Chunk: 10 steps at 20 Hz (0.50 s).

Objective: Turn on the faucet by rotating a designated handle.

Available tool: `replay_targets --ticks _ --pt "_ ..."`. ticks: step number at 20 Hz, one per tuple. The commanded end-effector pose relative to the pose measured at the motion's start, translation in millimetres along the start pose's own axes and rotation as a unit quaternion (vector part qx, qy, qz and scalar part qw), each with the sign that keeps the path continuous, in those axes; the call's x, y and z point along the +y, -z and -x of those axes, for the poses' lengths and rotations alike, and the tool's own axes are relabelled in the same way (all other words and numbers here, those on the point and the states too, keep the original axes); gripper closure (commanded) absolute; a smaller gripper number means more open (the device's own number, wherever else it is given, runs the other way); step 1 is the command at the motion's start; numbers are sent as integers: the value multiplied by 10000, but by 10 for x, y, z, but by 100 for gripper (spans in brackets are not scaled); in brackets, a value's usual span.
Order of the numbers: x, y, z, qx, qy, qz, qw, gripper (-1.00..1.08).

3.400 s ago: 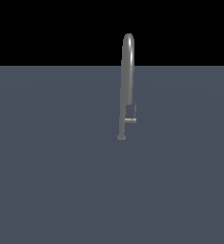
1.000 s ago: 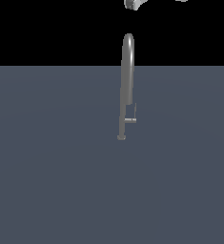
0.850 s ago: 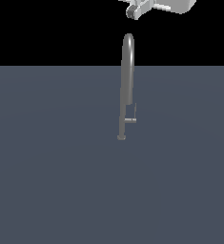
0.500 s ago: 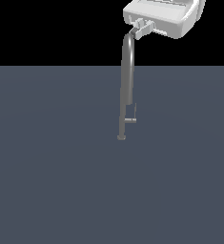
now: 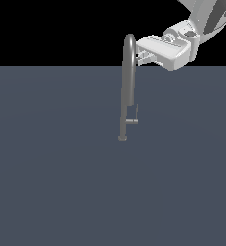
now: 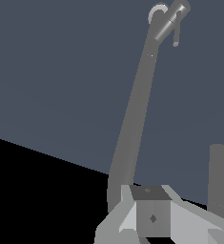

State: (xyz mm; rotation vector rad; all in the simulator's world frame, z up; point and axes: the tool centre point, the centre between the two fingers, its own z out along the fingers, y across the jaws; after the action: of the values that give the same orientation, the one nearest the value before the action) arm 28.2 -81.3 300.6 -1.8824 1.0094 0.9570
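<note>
Looking at the exterior view, the faucet stands upright on the flat grey-blue floor, a bit toward that view's right of centre, with its arch poking up into the black background. The handle sits low on the stem, a thin lever on a short stub pointing to the exterior view's right, just above the round base.

The gripper comes in from the upper right of the exterior view, lying roughly sideways, and its fingertips are right beside the top of the arch, well above the handle. Whether they actually touch the tube, I can't tell.

In the wrist view the stem runs away toward the base, and the handle shows at the far end. Can't tell if the fingers are spread or closed.
</note>
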Motion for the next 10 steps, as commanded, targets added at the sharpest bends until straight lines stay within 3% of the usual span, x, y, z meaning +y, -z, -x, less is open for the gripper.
replay_targets --ticks 1,5,10 --pt "-7 -19 -213 -258 -245 -243 9991 108" --pt "2 -82 -570 -687 -665 -653 9933 108" --pt "41 -198 -970 -1172 -1146 -1119 9801 108"
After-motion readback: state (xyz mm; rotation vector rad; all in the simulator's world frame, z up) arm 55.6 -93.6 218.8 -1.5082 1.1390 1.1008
